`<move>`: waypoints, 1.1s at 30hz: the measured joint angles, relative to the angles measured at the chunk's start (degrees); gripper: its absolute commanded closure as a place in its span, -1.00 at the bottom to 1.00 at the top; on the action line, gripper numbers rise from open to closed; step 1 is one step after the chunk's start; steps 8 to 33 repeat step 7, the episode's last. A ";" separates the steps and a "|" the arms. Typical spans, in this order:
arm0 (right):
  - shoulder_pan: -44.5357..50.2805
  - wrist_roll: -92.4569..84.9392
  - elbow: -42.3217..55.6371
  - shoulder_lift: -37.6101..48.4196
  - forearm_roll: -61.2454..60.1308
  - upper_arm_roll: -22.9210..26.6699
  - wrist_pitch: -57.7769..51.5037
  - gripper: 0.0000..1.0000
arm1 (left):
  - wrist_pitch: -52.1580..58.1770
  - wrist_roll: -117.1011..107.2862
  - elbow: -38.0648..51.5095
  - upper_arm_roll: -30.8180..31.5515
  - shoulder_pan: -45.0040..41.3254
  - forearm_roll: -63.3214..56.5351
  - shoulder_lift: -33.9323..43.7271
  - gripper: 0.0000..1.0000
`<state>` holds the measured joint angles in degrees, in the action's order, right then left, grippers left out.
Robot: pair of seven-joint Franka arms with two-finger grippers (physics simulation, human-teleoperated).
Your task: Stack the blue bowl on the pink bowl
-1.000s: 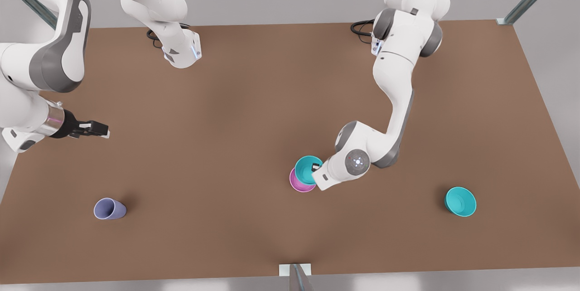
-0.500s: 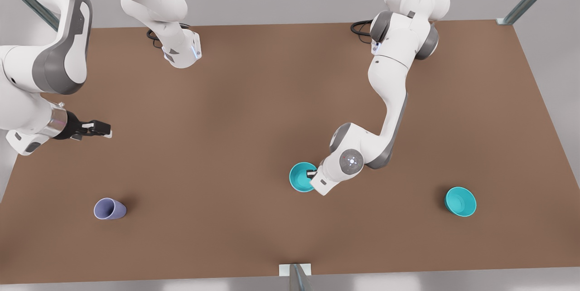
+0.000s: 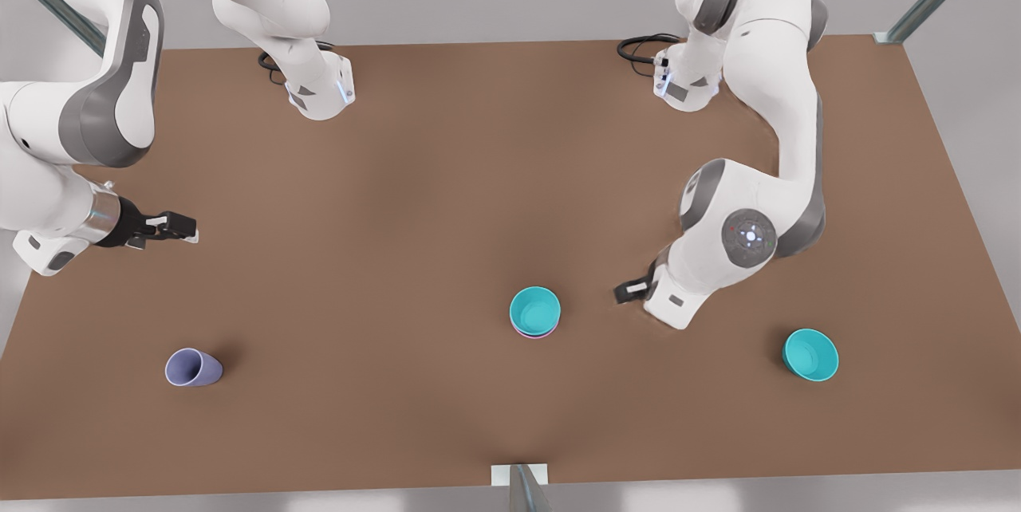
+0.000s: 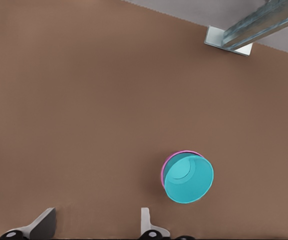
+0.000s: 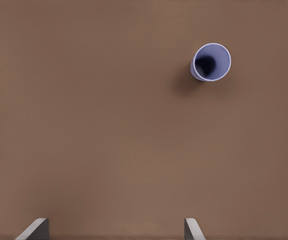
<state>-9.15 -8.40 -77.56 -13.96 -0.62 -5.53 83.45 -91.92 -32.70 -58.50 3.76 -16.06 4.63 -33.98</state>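
The blue bowl (image 3: 534, 309) sits nested in the pink bowl (image 3: 530, 333), of which only a thin rim shows beneath it. In the left wrist view the blue bowl (image 4: 189, 177) covers the pink bowl (image 4: 164, 168) except for a sliver of rim. My left gripper (image 3: 632, 290) hovers open and empty, apart from the stack on the front view's right side; its fingers (image 4: 146, 220) are spread wide. My right gripper (image 3: 180, 228) waits open at the front view's far left, empty in its own view (image 5: 114, 229).
A second turquoise bowl (image 3: 810, 354) stands alone at the front view's right. A lavender tapered cup (image 3: 191, 368) stands at the lower left, also seen from the right wrist (image 5: 211, 62). A metal post bracket (image 3: 518, 474) sits at the table's near edge.
The left gripper carried the blue bowl over the pink bowl, let it go, and pulled back toward the front view's right. The blue bowl now rests in the pink one.
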 measured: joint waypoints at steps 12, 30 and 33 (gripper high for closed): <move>0.21 -0.38 0.44 -0.41 0.03 0.00 0.01 -1.00 | 11.72 8.78 -16.10 -0.07 4.25 -7.32 21.92 -1.00; 0.21 -0.38 0.44 -0.41 0.03 0.00 0.01 -1.00 | 11.72 8.78 -16.10 -0.07 4.25 -7.32 21.92 -1.00; 0.21 -0.38 0.44 -0.41 0.03 0.00 0.01 -1.00 | 11.72 8.78 -16.10 -0.07 4.25 -7.32 21.92 -1.00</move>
